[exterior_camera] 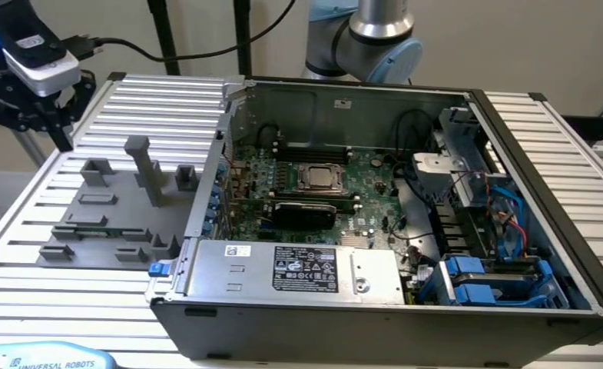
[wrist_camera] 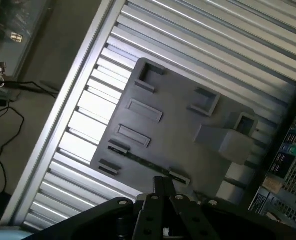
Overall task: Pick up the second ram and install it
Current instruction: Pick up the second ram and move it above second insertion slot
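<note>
The second ram (wrist_camera: 145, 161) is a thin dark strip standing on edge between two small holders near one edge of the grey fixture plate (wrist_camera: 178, 117). In the exterior view the ram (exterior_camera: 81, 224) sits low on that plate (exterior_camera: 107, 204), at the exterior view's left of the open computer case. My gripper (wrist_camera: 162, 186) hangs high above the plate, its two black fingers pressed together with nothing between them. Its black wrist body (exterior_camera: 37, 61), with a blue light, is at the far upper left, well above and apart from the ram.
The open case (exterior_camera: 383, 231) holds the green motherboard (exterior_camera: 312, 181) with the square CPU socket (exterior_camera: 322, 178), a silver power supply (exterior_camera: 301, 269) and blue drive brackets (exterior_camera: 485, 280). A tall grey post (exterior_camera: 142, 165) rises from the plate. Ribbed aluminium table (exterior_camera: 34, 246) lies all around.
</note>
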Controlling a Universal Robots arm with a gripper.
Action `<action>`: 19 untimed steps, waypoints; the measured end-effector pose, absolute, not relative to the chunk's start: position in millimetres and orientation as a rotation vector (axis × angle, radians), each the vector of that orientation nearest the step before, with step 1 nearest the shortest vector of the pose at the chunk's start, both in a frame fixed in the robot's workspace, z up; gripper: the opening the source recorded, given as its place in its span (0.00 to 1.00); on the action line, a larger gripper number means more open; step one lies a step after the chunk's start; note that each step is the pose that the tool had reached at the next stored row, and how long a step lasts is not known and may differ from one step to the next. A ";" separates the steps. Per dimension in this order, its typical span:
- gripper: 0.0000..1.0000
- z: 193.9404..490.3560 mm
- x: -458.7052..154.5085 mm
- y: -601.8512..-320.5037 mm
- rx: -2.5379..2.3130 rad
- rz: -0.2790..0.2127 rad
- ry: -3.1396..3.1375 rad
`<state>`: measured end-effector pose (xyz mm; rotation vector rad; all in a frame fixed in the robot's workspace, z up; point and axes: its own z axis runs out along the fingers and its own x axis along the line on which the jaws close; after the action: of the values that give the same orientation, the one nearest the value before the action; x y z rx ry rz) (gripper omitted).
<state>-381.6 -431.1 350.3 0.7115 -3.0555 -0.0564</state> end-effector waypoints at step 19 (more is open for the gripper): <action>0.11 336.2 -381.6 -431.0 1.224 -0.055 -2.882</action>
<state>-381.6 -431.0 336.2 1.2245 -2.8818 -0.0546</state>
